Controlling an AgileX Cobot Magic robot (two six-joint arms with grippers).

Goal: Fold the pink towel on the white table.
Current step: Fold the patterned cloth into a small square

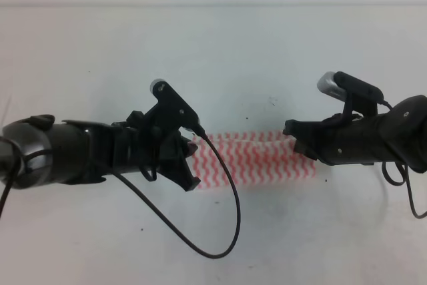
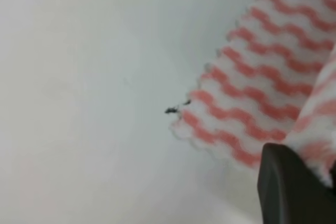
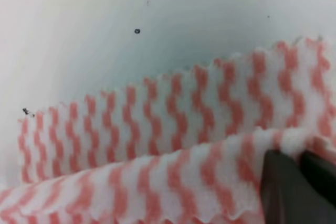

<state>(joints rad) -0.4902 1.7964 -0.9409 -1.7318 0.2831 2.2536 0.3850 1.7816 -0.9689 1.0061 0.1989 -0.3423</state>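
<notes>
The pink towel (image 1: pixel 257 159) is pinched at each end by the left gripper (image 1: pixel 189 165) and right gripper (image 1: pixel 298 139); uneven travel could skew the fold.

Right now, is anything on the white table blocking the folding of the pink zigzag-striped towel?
Nothing visible does. Both grippers, left and right, already pinch the pink zigzag-striped towel; the white table around it shows only tiny dark specks.
</notes>
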